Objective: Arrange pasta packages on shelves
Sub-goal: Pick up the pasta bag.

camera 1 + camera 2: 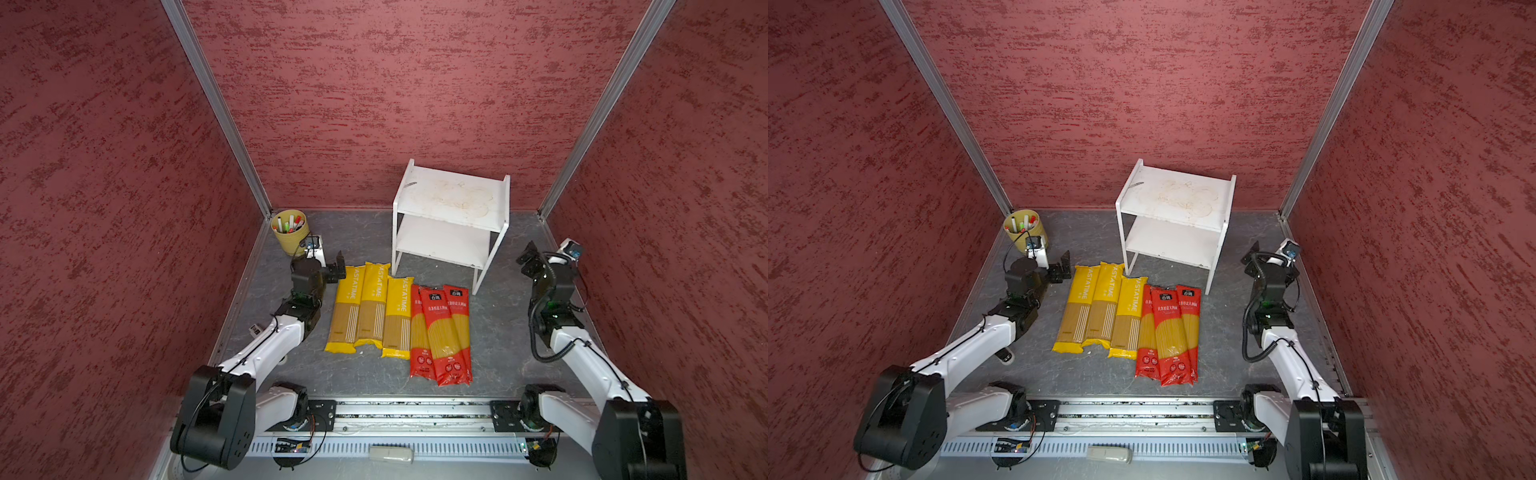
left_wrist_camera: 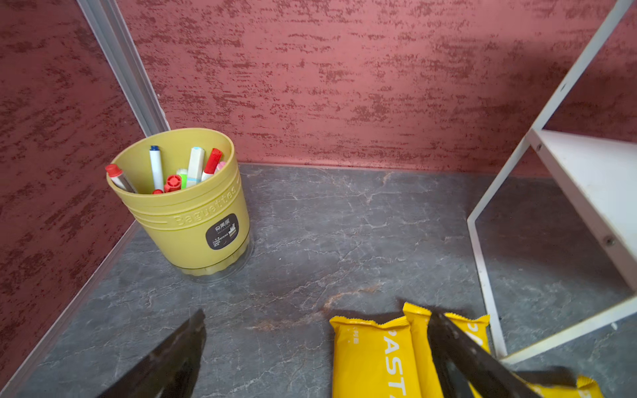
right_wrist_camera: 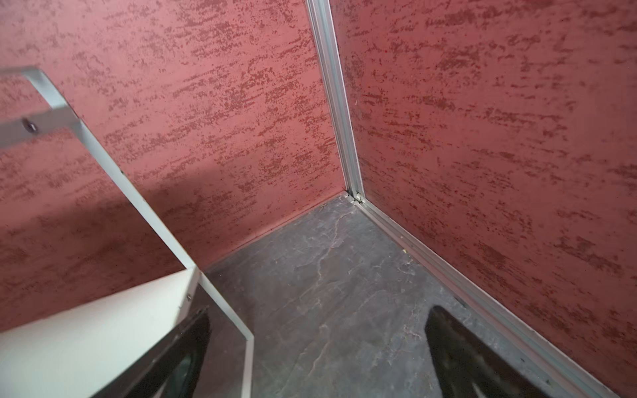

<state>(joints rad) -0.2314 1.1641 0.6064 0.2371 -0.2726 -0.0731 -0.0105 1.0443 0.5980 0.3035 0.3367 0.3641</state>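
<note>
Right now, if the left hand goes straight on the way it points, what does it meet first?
Probably the grey floor, then the back wall, between the marker cup and the shelves. The left hand is open; depth is unclear.

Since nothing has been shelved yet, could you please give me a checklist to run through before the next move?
1. The left gripper is open and empty: ok.
2. The right gripper is open and empty: ok.
3. Both boards of the shelves are free of packages: ok.
4. The yellow packages lie flat, close to the left gripper: ok.
5. The red packages lie apart for a single pick: not ok, the middle one overlaps its neighbours.
6. The cup of markers stands away from the packages: ok.
</note>
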